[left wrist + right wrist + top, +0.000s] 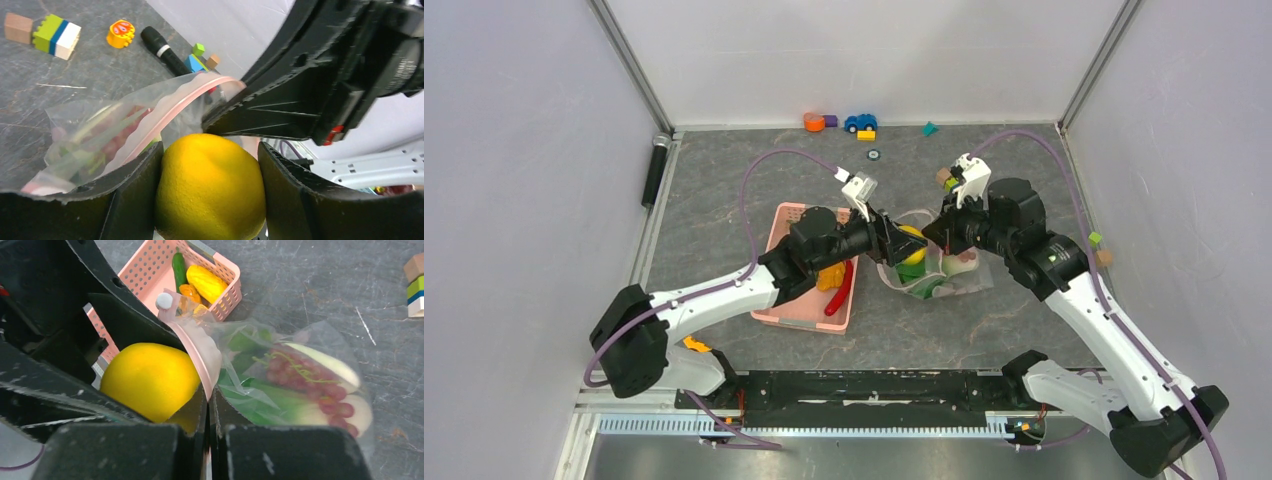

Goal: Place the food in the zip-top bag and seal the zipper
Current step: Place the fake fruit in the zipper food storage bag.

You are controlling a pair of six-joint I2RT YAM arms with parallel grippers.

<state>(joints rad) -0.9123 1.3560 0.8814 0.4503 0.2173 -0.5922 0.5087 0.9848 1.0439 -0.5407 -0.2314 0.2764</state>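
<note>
My left gripper (210, 185) is shut on a round yellow fruit (210, 187), held at the mouth of the clear zip-top bag (100, 135). The fruit also shows in the top view (911, 238) and the right wrist view (150, 380). My right gripper (209, 405) is shut on the bag's pink zip strip (200, 347), holding the mouth up. The white slider tab (164, 301) sits at the strip's far end. Inside the bag (300, 375) lie green bok choy (260, 400) and red grapes (305, 382). In the top view the bag (944, 275) lies between both grippers.
The pink basket (796, 300) left of the bag holds a red chili (839, 292), a yellow piece (206, 282), an orange piece (190, 292) and a green piece (179, 270). Toy blocks (50, 32), a toy car (860, 122) and a black microphone (165, 52) lie on the table.
</note>
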